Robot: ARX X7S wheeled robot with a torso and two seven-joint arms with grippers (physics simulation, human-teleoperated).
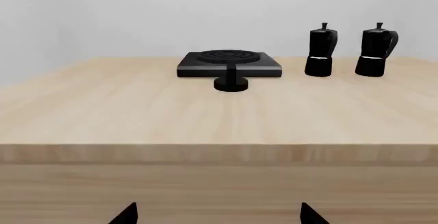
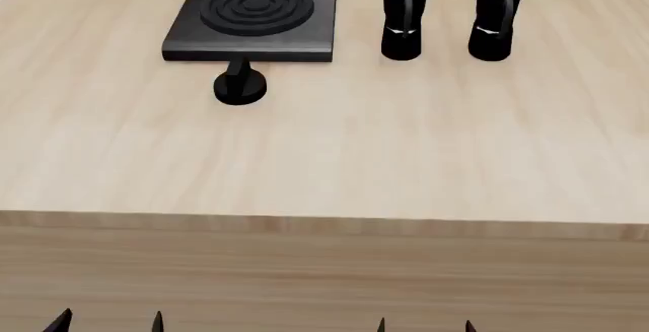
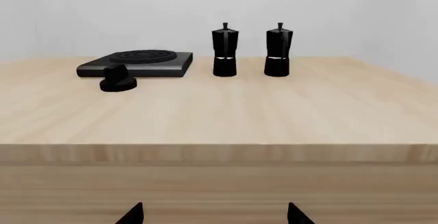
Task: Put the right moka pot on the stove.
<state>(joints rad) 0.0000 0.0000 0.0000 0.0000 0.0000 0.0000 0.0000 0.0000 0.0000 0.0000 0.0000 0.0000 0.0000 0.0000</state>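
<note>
Black fingertips of right end effector (image 2: 424, 325) spread wide, empty, below counter (image 2: 324, 157) edge; left end effector (image 2: 109, 321) likewise. Right moka pot (image 2: 495, 16) upright at far side, beside twin (image 2: 405, 16), stove (image 2: 252, 19) left. Likely rigid, glossy, slippery: grip waist or handle.

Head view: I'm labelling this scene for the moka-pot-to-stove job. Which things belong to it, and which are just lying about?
Belong to the job:
- right moka pot, standing upright on the table
- stove, nothing on it
- left tool and right tool, both open, at the near edge

Just lying about:
- twin moka pot, beside the stove
- round knob
- wooden table
</note>
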